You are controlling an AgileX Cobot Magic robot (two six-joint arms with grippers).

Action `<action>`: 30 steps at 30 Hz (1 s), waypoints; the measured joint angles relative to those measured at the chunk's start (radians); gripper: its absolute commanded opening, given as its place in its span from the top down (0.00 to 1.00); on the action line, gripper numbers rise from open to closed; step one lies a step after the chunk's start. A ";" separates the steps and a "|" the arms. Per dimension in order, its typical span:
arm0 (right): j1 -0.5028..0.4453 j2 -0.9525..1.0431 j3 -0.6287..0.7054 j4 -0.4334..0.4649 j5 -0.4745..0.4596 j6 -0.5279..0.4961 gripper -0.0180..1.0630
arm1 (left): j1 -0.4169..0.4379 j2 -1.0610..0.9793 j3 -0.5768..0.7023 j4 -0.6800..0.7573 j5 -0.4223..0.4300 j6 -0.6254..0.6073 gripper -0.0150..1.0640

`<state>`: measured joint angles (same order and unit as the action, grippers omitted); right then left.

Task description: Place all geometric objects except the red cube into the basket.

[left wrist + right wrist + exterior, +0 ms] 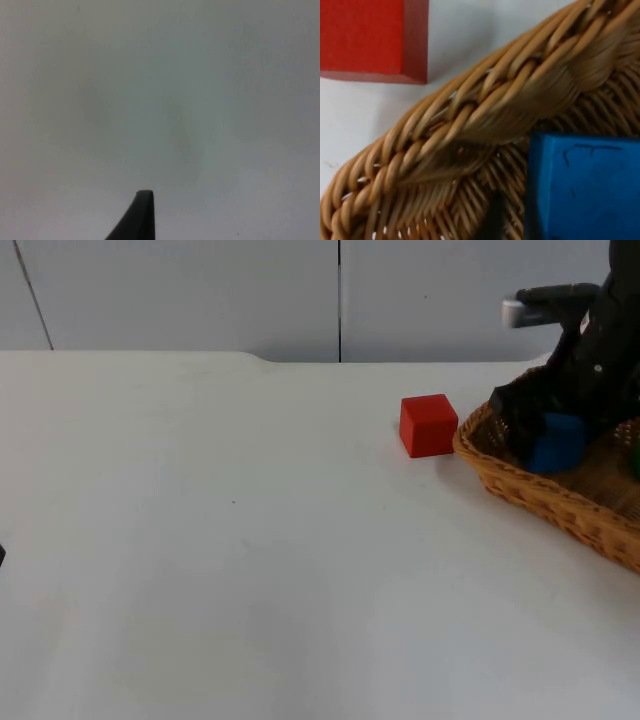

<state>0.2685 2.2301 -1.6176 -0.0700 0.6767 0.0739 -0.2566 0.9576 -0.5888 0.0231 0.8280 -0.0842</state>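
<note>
We find the right gripper (545, 445) in the basket (520, 490), next to the blue block (556, 443); the red cube (428, 425) sits beside the basket. We cannot tell the left gripper's (142, 215) state.

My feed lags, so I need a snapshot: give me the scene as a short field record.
red cube: on the table, just outside the basket rim
blue block: inside the basket
green object: in the basket, mostly cut off
right gripper: over the basket at the blue block
left gripper: waiting above bare table
</note>
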 measured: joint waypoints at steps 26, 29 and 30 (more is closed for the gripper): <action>0.000 -0.815 0.195 0.016 0.160 -0.074 0.01 | 0.000 0.000 -0.003 0.000 0.002 0.001 0.01; 0.000 -0.957 0.292 0.016 0.162 -0.074 0.01 | 0.000 -0.017 -0.037 0.000 0.012 0.001 0.01; 0.000 -0.957 0.292 0.016 0.162 -0.074 0.01 | 0.000 -0.017 -0.037 0.000 0.012 0.001 0.01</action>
<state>0.2685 1.2732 -1.3252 -0.0540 0.8384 0.0000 -0.2566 0.9409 -0.6261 0.0231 0.8398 -0.0836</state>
